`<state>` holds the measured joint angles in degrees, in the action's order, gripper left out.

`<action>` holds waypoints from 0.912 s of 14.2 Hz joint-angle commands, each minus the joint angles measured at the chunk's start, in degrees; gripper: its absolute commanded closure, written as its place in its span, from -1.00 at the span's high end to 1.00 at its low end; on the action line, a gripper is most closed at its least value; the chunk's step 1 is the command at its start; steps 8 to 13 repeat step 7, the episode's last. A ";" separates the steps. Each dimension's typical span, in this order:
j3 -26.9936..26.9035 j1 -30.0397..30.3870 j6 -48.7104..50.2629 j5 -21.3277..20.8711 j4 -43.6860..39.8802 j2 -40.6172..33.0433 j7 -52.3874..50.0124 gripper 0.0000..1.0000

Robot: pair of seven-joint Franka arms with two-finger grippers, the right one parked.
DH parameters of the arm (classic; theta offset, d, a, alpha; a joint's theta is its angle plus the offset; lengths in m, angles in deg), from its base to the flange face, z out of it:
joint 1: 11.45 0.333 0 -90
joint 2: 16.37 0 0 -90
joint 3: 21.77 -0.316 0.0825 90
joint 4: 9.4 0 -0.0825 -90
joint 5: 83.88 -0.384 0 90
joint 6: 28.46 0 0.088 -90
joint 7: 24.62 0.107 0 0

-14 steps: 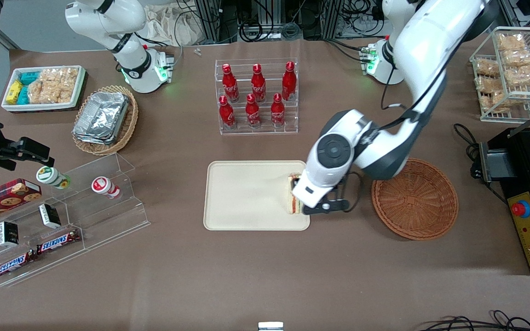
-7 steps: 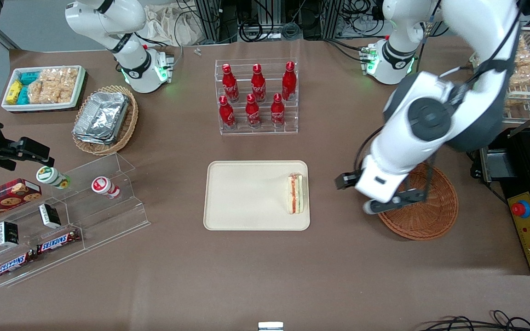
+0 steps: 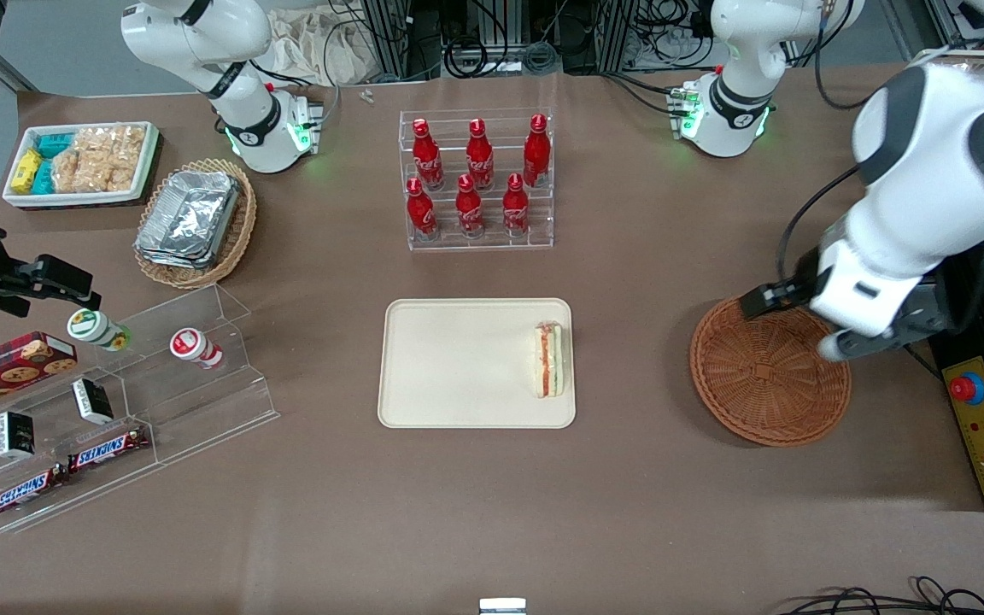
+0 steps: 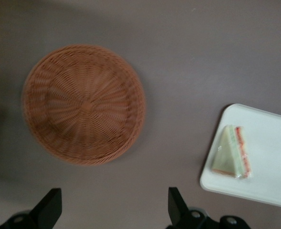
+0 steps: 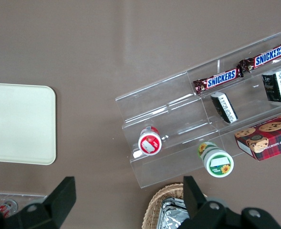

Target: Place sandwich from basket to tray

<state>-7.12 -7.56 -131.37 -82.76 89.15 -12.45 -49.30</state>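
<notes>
Sandwich (image 3: 549,360) lies at 3 o'clock edge of the tray (image 3: 449,363), and I see my gripper (image 3: 791,323), fingers apart and empty, above the basket (image 3: 757,384).

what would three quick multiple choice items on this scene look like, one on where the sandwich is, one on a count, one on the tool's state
1. Where does the sandwich lie?
A. in the basket
B. on the tray, near the edge closest to the basket
C. on the bare table

2. How many red bottles stand in the clear rack?
A. four
B. six
C. eight

3. What is the state of the tool?
A. open and holding nothing, above the basket's rim
B. shut on the sandwich
C. shut on a bottle

Answers:
1. B: the wedge rests inside the rim of the tray, at the end toward the basket, which holds nothing.
2. B: two rows of three show in the front view.
3. A: the left wrist view shows its fingers spread wide with nothing between them.
</notes>
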 commanded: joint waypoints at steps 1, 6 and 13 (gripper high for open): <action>-8.74 -5.46 0.59 1.43 7.18 -7.60 6.89 1.00; -15.79 -6.09 5.61 1.34 3.15 -6.38 25.60 1.00; -16.06 -6.01 5.61 1.26 1.83 -5.68 27.73 1.00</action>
